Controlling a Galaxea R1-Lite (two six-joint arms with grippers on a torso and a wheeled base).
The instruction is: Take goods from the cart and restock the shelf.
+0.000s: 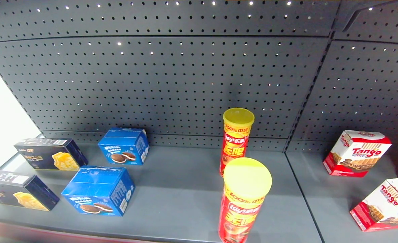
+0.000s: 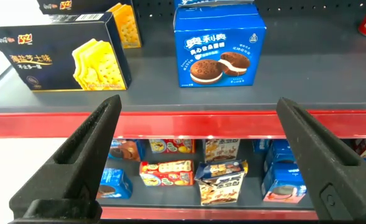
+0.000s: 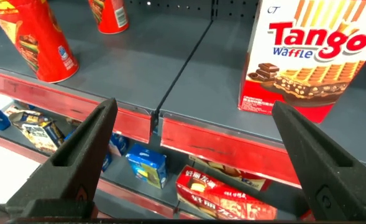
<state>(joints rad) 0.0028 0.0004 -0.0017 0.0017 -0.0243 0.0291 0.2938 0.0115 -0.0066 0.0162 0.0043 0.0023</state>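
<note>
Shelf (image 1: 185,189) goods sit across the lower frame. At lower left are the front cracker box (image 1: 16,189) and rear cracker box (image 1: 50,153), then the front cookie box (image 1: 99,190) and rear cookie box (image 1: 124,145), pictured faces forward. At centre the front can (image 1: 243,202) and rear can (image 1: 237,141) stand upright, yellow lids up. At right we see the front wafer box (image 1: 384,204) and rear wafer box (image 1: 356,153). Left gripper (image 2: 198,102) and right gripper (image 3: 195,107) gape wide, holding nothing.
</note>
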